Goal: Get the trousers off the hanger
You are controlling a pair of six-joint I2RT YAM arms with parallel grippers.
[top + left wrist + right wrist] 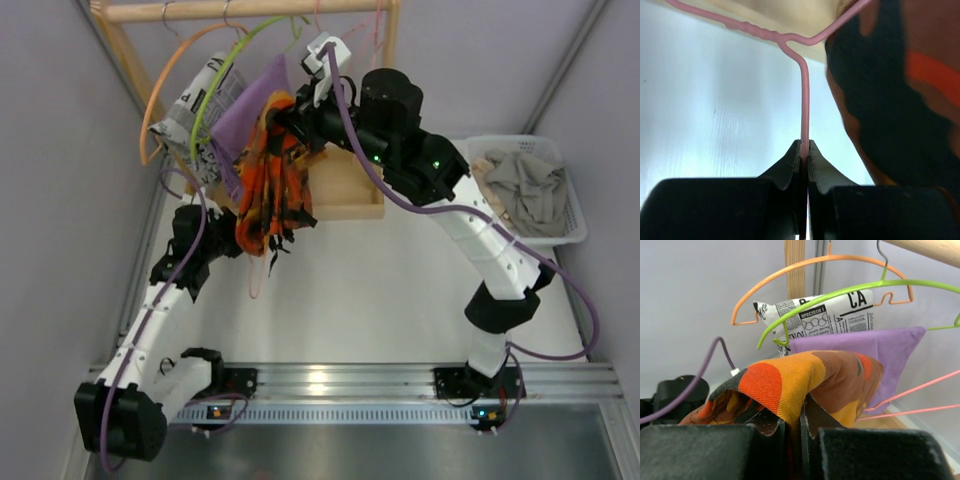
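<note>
Trousers (270, 185), orange-and-black print, hang bunched below the far wooden rail (250, 10), just right of a purple cloth (245, 115). They look soft, light and floppy, likely to snag on wire, so grab a thick fold up top. Pink hanger (804, 95) is thin wire. Right gripper (800, 412) pinches the trousers' top fold. Left gripper (804, 150) is pressed together on the hanger wire, trousers just right of it.

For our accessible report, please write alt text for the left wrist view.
The left end effector is shut on the thin pink hanger, whose wire rises and forks above. The dark orange-patterned trousers fill the right side, blurred, over a white table.
</note>
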